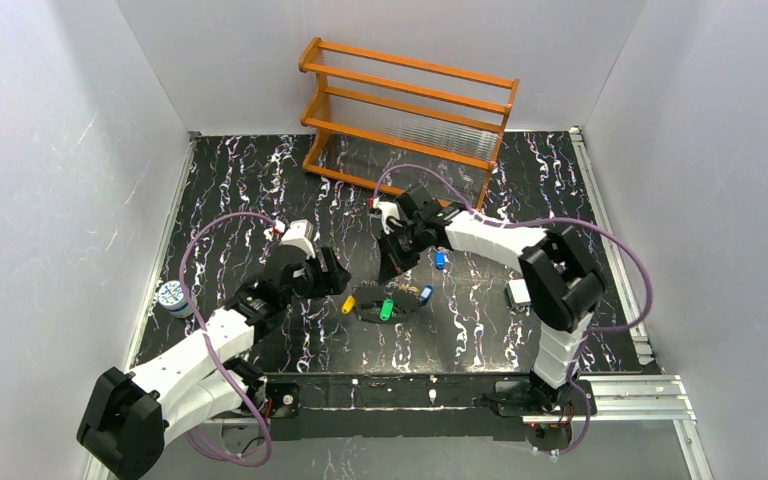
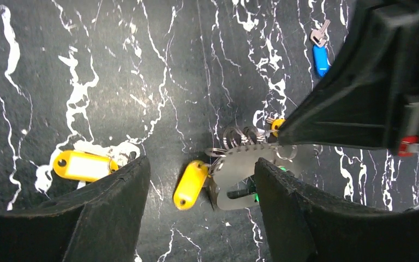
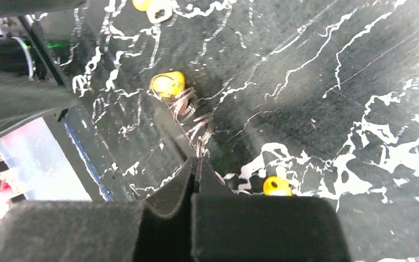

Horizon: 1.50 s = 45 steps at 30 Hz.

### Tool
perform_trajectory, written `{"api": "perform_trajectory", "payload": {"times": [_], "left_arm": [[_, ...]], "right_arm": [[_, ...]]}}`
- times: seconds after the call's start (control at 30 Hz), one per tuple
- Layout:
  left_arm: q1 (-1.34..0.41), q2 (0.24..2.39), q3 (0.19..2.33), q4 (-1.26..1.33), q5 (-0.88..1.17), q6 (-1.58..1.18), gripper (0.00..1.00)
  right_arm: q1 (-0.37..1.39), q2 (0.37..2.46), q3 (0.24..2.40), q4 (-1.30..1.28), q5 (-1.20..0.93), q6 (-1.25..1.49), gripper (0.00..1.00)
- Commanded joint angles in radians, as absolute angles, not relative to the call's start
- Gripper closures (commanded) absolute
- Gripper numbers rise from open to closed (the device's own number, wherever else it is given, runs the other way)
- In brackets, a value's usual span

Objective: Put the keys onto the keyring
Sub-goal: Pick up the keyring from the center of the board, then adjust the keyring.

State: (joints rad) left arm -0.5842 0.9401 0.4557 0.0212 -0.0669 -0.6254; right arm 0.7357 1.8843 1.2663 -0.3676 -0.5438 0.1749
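Left pincer [image 2: 196,166] wide, hovering over black marbled table [image 2: 114,65], holding nothing. Right pincer [image 3: 198,164] closed tight, tips pinching end of thin whitish oval keyring [image 2: 240,169]. Keyring mid-table, below left pincer; yellow-headed key [image 2: 191,184] just beside it, blue-headed key [image 2: 320,59] well apart.

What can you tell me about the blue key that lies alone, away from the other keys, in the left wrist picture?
The blue key is small: a longish, rounded head of glossy bright blue plastic, with a short silvery metal part joined at its far end. It lies flat on the black, white-veined table, its long axis pointing roughly away from the camera. It is whole and free. Nothing touches it but the table; no ring or finger reaches it.
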Motion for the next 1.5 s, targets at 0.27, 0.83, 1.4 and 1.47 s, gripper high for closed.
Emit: {"api": "perform_trajectory", "payload": {"times": [0.27, 0.83, 1.4, 1.47], "left_arm": [[-0.58, 0.845, 0.453, 0.348, 0.115, -0.241, 0.33], [-0.581, 0.774, 0.447, 0.471, 0.339, 0.143, 0.38], [-0.592, 0.871, 0.345, 0.609, 0.407, 0.062, 0.46], [-0.597, 0.865, 0.319, 0.624, 0.416, 0.046, 0.49]], "right_arm": [[0.756, 1.532, 1.207, -0.26, -0.385, 0.011, 0.99], [0.76, 1.344, 0.979, -0.019, -0.438, -0.257, 0.99], [0.766, 1.424, 0.81, 0.09, -0.659, -0.257, 0.99], [0.768, 1.452, 0.806, 0.098, -0.681, -0.223, 0.99]]}}
